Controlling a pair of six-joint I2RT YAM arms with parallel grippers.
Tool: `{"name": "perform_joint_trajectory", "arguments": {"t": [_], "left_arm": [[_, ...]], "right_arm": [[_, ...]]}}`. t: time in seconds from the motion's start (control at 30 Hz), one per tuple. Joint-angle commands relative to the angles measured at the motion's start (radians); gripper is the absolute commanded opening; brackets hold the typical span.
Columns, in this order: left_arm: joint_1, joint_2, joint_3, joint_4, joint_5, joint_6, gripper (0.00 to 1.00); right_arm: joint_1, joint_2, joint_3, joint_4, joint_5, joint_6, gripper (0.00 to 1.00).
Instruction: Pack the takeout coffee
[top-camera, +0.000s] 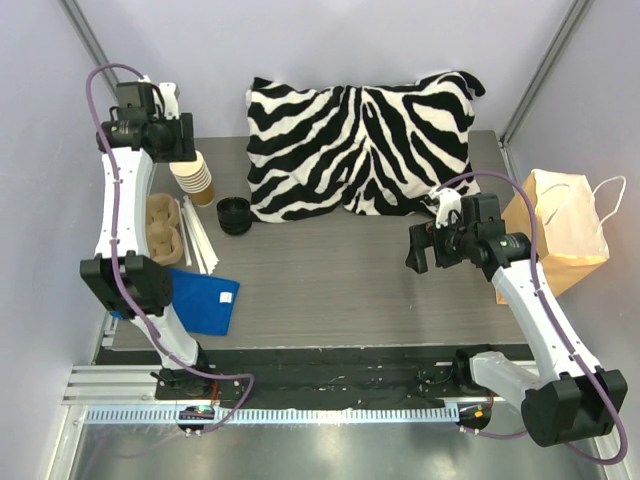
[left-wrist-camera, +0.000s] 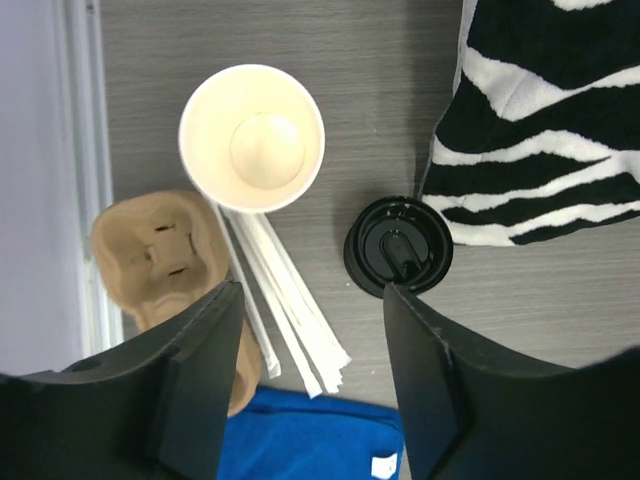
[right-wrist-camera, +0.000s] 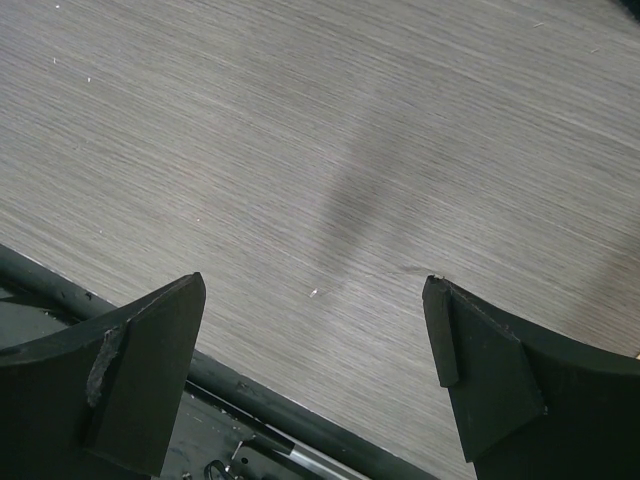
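Left wrist view: left gripper (left-wrist-camera: 312, 288) spread wide, clamping nothing. Well past the tips, white wrapped sticks (left-wrist-camera: 285, 310); farther ahead, toward the left finger, a stack of lidless cups (left-wrist-camera: 252, 138); well below the right fingertip, black lids (left-wrist-camera: 398, 245). No lidded takeout coffee visible anywhere, so probably yet to be assembled. Centre over the top cup's rim, pinch one wall only, lift straight. Right gripper (right-wrist-camera: 315, 290) likewise apart, over bare table (right-wrist-camera: 350, 150).

Open table (top-camera: 330, 290) beneath right gripper (top-camera: 426, 258); pillow (top-camera: 360, 145) crowds lids (top-camera: 235, 214)

Matt wood-grain table (top-camera: 350, 280), glossy plastic lid (left-wrist-camera: 398, 246)
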Motion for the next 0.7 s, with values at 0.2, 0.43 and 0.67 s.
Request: {"name": "perform_joint_trajectory", "arguments": {"t": [0.2,0.43,0.67], "left_arm": [[0.005,0.171,0.061,0.082,0.041,-0.006,0.54],[0.005,0.258,0.089,0.088,0.033,0.008,0.43],[0.005,0.298,0.108,0.103,0.013,0.011,0.34]], "right_arm": [[0.004,0.029,0.001,0.02,-0.013,-0.005,1.0],[0.003,0.042,-0.008,0.023,-0.003,-0.008,1.0],[0.004,0.067,0.0,0.024,-0.005,-0.008,1.0]]}}
